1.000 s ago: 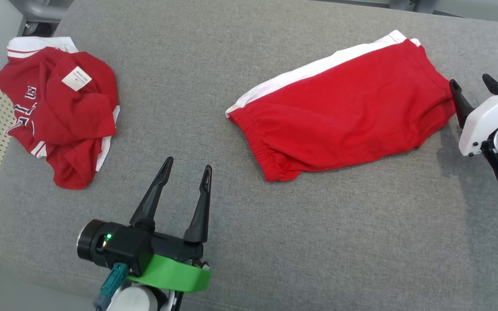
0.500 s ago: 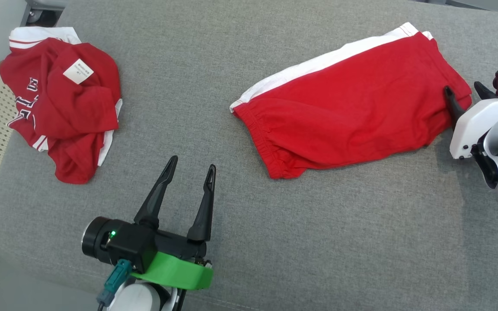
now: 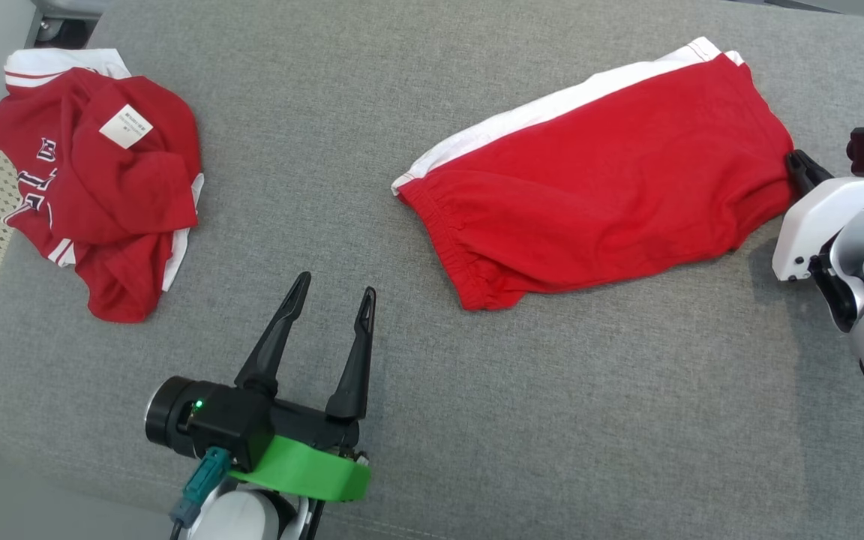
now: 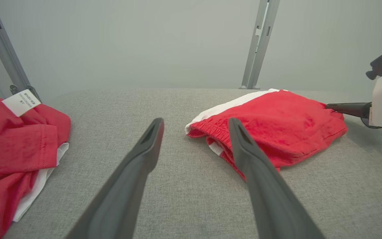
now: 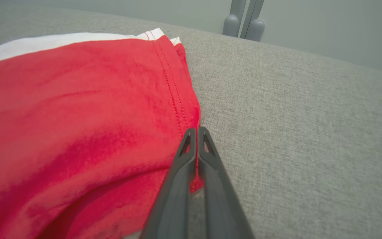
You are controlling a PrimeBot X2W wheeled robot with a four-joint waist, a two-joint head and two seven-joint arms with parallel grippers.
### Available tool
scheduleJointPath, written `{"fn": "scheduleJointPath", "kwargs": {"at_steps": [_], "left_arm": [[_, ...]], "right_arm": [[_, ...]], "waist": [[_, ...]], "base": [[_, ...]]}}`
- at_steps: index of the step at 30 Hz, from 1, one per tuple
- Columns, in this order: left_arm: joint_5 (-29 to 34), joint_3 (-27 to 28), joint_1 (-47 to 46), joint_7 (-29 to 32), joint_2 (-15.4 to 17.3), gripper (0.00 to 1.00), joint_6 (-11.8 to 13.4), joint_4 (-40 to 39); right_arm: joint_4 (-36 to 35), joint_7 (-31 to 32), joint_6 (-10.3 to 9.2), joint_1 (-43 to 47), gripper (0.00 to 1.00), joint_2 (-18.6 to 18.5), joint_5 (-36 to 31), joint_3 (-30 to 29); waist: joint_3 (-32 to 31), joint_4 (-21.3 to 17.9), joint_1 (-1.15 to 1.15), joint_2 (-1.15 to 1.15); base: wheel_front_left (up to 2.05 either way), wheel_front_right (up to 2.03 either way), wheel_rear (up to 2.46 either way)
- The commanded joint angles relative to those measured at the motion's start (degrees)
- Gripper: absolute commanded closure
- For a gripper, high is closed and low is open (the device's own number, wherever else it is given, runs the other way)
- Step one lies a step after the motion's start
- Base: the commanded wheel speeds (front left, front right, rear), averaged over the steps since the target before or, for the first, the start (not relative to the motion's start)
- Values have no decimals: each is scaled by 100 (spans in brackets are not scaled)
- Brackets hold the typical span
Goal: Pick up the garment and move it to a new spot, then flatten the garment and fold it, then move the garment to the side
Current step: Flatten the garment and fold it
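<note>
The surface point(image 3: 477, 420) is padded and covered in grey woven fabric, with rounded front corners. Two garments are found lying directly on it, well apart.

Item one: red shorts point(image 3: 597, 180), laid roughly flat on the right half. A white stripe point(image 3: 552, 112) is seen along the far edge and a gathered elastic waistband point(image 3: 447, 240) is turned toward the middle of the surface.

Item two: a red jersey point(image 3: 94, 172) with white trim and lettering, left crumpled at the far left edge. A white label point(image 3: 126, 126) is exposed on top.
</note>
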Motion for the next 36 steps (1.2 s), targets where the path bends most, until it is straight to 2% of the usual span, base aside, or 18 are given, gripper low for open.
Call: {"fn": "scheduleJointPath", "kwargs": {"at_steps": [1, 2, 3, 4, 11, 12, 13, 14, 15, 17, 18, 19, 24, 31, 36], "left_arm": [[41, 36, 57, -3, -15, 0, -41, 18], [42, 41, 53, -3, -23, 0, -45, 28], [43, 48, 52, -2, -31, 0, -60, 35], [44, 53, 51, -3, -37, 0, -71, 40], [62, 92, 25, -3, -82, 0, -125, 94], [65, 99, 22, -3, -88, 0, -126, 99], [70, 105, 21, -2, -93, 0, -126, 110], [73, 111, 20, -3, -98, 0, -133, 117], [74, 116, 22, -3, -102, 0, -137, 124], [69, 122, 24, -3, -110, 0, -155, 149], [73, 123, 25, -2, -113, 0, -163, 161], [79, 125, 27, -2, -116, 0, -171, 176], [99, 128, 57, -3, -127, 0, -181, 211], [171, 130, 171, -2, -100, 0, -203, 346], [188, 124, 269, -2, 48, 0, -221, 486]], "right_arm": [[-28, 24, -8, 110, 92, 10, -35, -48], [-43, 31, -8, 126, 40, 16, -42, -74], [-49, 64, -8, 144, 10, 25, -41, -105], [-54, 86, -8, 164, 0, 33, -46, -124], [-112, 214, -4, 306, 0, 103, -165, -272], [-125, 233, -4, 320, 2, 122, -170, -283], [-142, 262, -4, 339, 15, 143, -190, -289], [-160, 281, -4, 357, 22, 147, -208, -300], [-180, 294, -4, 373, 51, 145, -217, -313], [-221, 313, -6, 430, 65, 153, -248, -340], [-248, 325, -6, 458, 80, 153, -266, -351], [-273, 329, -7, 485, 100, 155, -276, -367], [-414, 228, -8, 645, 100, 165, -316, -496], [-929, 19, -8, 1280, 100, 382, -425, -1060], [-1432, 20, -8, 1894, 100, 615, -708, -1605]], "waist": [[11, 0, 0, 0], [16, 1, 0, 0], [19, 2, 0, 0], [23, 3, 0, 0], [41, 17, 0, 0], [41, 17, 0, 0], [40, 17, 0, 0], [36, 15, 0, 0], [31, 13, 0, 0], [12, 5, 0, 0], [-4, 0, 0, 0], [-24, -7, 0, 0], [-120, -45, 0, 0], [-381, -204, 0, 0], [-566, -333, 0, 0]], "base": [[0, 0, 0], [0, 0, 0], [0, 0, 0], [0, 0, 0], [0, 0, 0], [0, 0, 0], [0, 0, 0], [0, 0, 0], [0, 0, 0], [0, 0, 0], [0, 0, 0], [0, 0, 0], [0, 0, 0], [0, 0, 0], [0, 0, 0]]}}
